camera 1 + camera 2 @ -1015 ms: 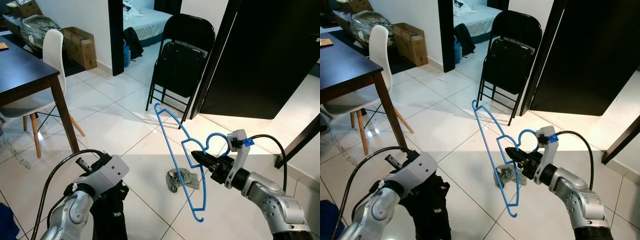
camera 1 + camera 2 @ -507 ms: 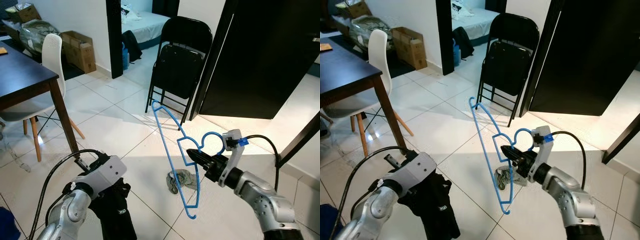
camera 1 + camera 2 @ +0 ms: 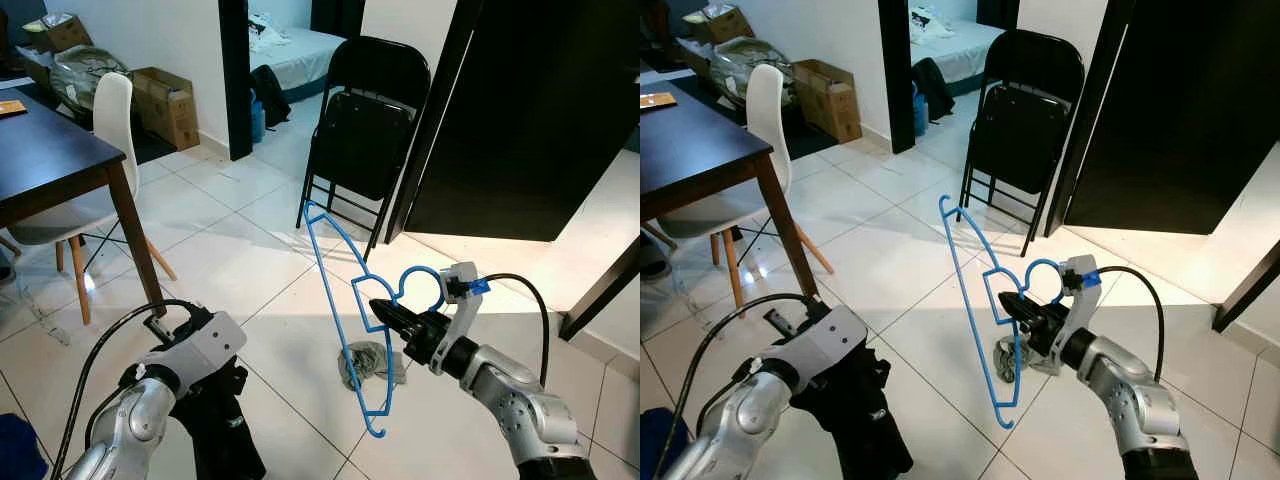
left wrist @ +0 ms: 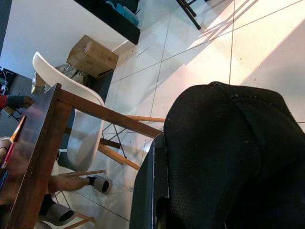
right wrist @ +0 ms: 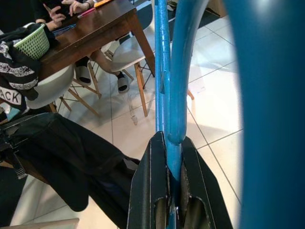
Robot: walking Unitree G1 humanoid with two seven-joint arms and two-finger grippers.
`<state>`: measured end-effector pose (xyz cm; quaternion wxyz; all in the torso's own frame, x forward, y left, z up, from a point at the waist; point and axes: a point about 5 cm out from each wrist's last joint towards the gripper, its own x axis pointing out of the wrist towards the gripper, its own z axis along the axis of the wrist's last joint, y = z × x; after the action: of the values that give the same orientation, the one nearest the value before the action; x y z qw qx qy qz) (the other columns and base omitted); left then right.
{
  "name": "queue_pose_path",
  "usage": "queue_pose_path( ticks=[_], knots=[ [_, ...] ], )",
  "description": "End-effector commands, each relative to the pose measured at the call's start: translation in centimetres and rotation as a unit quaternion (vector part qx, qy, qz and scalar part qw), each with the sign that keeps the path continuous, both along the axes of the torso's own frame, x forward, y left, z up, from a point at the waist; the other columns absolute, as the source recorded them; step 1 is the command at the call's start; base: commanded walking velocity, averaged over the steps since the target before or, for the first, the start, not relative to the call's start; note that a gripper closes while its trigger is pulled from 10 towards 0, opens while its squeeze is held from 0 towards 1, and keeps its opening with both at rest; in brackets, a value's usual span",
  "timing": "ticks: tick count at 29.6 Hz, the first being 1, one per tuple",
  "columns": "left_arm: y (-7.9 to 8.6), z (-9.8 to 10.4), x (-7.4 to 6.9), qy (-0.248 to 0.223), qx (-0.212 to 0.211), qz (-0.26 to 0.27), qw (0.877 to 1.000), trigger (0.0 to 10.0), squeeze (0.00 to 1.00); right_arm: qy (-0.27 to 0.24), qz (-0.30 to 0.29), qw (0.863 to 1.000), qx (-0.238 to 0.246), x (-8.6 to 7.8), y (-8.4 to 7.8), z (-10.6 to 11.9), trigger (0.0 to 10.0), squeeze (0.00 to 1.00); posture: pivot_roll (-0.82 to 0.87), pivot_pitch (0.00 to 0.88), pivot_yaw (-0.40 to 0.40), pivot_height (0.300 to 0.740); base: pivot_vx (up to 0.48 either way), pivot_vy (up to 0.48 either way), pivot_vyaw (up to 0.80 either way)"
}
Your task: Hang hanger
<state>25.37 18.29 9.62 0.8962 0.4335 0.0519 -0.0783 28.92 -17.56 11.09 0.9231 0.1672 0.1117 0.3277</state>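
A blue plastic hanger is held up in mid-air over the tiled floor, its hook toward my right arm. My right gripper is shut on the hanger near its neck; the right wrist view has the blue bar clamped between the black fingers. A black garment hangs low on the left from my left gripper, and it partly covers the fingers. The left wrist view has the black cloth pressed against one black finger.
A black folding chair stands ahead by a dark door. A dark wooden table and white chair are on the left, cardboard boxes behind. A grey rag lies on the tiles. A person sits at the table.
The view has hardly changed. My right gripper and the hanger have edged a little left; the left arm still carries the black garment.
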Motion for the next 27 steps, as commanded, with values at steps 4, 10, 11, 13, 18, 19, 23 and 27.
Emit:
queue_pose_path(
  ticks=[4,10,11,13,18,19,23,27],
  knots=[
    [-0.01,0.18,0.38,-0.012,-0.005,-0.002,1.000,10.0,0.00,-0.004,0.002,1.000,-0.005,0.17,0.18,-0.13,10.0,0.00,0.01,0.000,-0.058,0.740,0.000,0.000,0.00],
    [-0.01,0.22,0.51,-0.014,-0.007,-0.006,1.000,10.0,0.00,-0.007,-0.001,1.000,-0.004,0.31,0.18,-0.05,10.0,0.00,0.01,0.000,-0.052,0.740,0.000,0.000,0.00],
    [-0.01,0.22,0.51,-0.014,-0.007,-0.006,1.000,10.0,0.00,-0.007,-0.001,1.000,-0.004,0.31,0.18,-0.05,10.0,0.00,0.01,0.000,-0.052,0.740,0.000,0.000,0.00],
    [0.13,0.27,0.46,-0.015,-0.007,-0.006,1.000,10.0,0.00,-0.009,-0.003,1.000,-0.001,0.26,0.20,-0.01,10.0,0.00,0.00,0.000,-0.047,0.740,0.000,0.000,0.00],
    [0.30,0.31,0.40,-0.015,-0.007,-0.006,1.000,10.0,0.00,-0.010,-0.004,1.000,0.004,0.23,0.27,0.03,10.0,0.00,0.01,0.000,-0.039,0.740,0.000,0.000,0.00],
    [0.35,0.32,0.39,-0.015,-0.007,-0.007,1.000,10.0,0.00,-0.011,-0.003,1.000,0.006,0.23,0.32,0.04,10.0,0.00,0.01,0.000,-0.039,0.740,0.000,0.000,0.00],
    [0.54,0.40,0.31,-0.016,-0.008,-0.008,1.000,10.0,0.00,-0.014,-0.005,1.000,0.010,0.19,0.41,0.15,10.0,0.00,0.01,0.000,-0.026,0.740,0.000,0.000,0.00],
    [0.68,0.59,0.11,-0.018,-0.007,-0.009,1.000,10.0,0.00,-0.018,-0.009,1.000,0.012,0.00,0.41,0.36,10.0,0.00,0.00,0.000,-0.009,0.740,0.000,0.000,0.00]
  ],
)
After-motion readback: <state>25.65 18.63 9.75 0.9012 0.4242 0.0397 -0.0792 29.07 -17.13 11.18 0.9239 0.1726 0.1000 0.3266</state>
